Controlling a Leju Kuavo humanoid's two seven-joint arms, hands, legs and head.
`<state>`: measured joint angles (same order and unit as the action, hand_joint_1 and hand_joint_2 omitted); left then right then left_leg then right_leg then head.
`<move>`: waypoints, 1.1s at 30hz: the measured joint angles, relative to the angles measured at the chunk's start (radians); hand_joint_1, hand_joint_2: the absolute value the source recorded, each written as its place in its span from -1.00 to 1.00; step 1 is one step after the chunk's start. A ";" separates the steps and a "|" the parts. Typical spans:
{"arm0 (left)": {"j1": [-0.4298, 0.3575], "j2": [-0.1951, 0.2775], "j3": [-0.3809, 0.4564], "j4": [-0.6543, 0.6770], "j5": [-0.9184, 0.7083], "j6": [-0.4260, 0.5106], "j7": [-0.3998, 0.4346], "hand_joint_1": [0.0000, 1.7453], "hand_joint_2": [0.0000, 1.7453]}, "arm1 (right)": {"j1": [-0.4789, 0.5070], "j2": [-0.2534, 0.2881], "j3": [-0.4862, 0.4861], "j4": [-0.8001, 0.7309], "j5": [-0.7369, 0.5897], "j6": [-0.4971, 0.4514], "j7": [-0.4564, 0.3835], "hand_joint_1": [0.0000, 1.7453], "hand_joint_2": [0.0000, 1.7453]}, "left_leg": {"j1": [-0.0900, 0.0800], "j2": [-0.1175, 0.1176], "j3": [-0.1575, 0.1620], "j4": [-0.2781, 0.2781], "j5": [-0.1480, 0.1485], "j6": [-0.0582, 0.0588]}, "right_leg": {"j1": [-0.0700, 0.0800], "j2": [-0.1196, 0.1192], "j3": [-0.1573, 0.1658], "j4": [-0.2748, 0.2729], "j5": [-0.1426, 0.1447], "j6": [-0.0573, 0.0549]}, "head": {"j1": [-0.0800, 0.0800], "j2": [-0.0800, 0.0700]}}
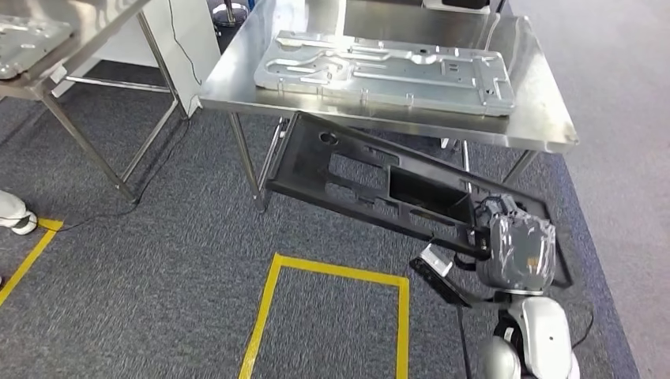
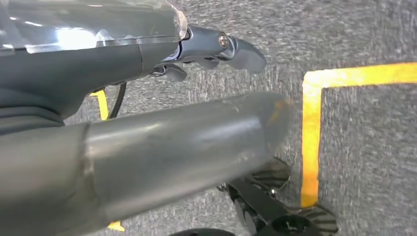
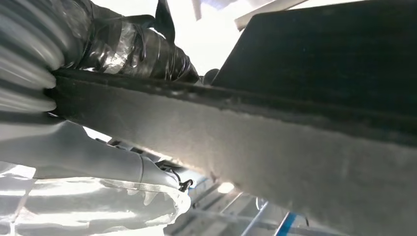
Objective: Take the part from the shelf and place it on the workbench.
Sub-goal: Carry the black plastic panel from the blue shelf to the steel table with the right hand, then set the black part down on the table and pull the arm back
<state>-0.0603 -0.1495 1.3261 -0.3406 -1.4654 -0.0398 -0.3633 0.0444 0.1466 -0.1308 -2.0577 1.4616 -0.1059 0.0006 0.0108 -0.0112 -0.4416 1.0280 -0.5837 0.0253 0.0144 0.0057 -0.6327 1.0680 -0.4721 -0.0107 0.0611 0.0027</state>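
**Spotter:** What have you got in hand?

**Operator:** My right hand [image 1: 506,237] grips the near right end of the black plastic frame panel [image 1: 371,178], fingers wrapped over its edge. In the right wrist view the rim of the panel runs straight through the hand [image 3: 74,98], fingers under, darker thumb on top. The panel hangs in the air, tilted, its far left end tucked below the near edge of the steel counter [image 1: 545,118].

**Spotter:** And the left?

**Operator:** The left hand [image 2: 147,73] holds nothing. It hangs over the grey carpet near the yellow floor tape [image 2: 311,137]. The fingers are fully open.

**Spotter:** What's on the counter already?

**Operator:** A pressed silver metal panel [image 1: 387,71] takes up most of the middle. The shelf [image 1: 31,47] is far left with another metal piece [image 1: 24,35] on it.

**Spotter:** So how do you land it?

**Operator:** As I judge it, the panel must come up first. Its far end sits lower than the counter's lip, so pushing forward would jam it against the edge or the legs. I'd raise it, level it, then slide it over the top. One hand at one end of a long part means it will want to droop and twist, so slow moves, and I'd keep the grip firm until the panel is resting flat.
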 joint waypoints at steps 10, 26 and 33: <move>0.001 0.019 -0.009 0.014 0.000 -0.003 0.002 -1.00 -1.00 | -0.045 -0.064 0.000 0.068 0.034 -0.025 0.011 1.00 1.00 | 0.001 0.005 -0.223 0.224 -0.066 -0.030 | -0.013 0.008 0.139 -0.043 -0.079 -0.022 | 0.000 0.000; 0.008 0.030 -0.009 0.023 0.000 -0.010 0.003 -1.00 -1.00 | -0.043 -0.108 -0.047 0.122 0.023 -0.035 0.011 1.00 1.00 | 0.004 -0.003 -0.011 -0.043 0.042 0.014 | -0.035 -0.004 -0.063 0.118 -0.156 0.052 | 0.000 0.000; -0.004 0.032 -0.009 0.027 0.000 -0.011 0.004 -1.00 -1.00 | -0.047 -0.116 -0.069 0.136 0.019 -0.028 0.008 1.00 1.00 | 0.007 -0.001 0.046 0.001 0.011 -0.031 | -0.024 -0.004 -0.026 -0.029 0.056 0.001 | -0.001 0.000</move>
<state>-0.0638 -0.1180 1.3168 -0.3135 -1.4657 -0.0506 -0.3597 -0.0029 0.0307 -0.1999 -1.9213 1.4808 -0.1334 0.0085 0.0173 -0.0118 -0.3959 1.0292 -0.5728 -0.0060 -0.0096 0.0020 -0.6586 1.0390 -0.4157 -0.0100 0.0605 0.0027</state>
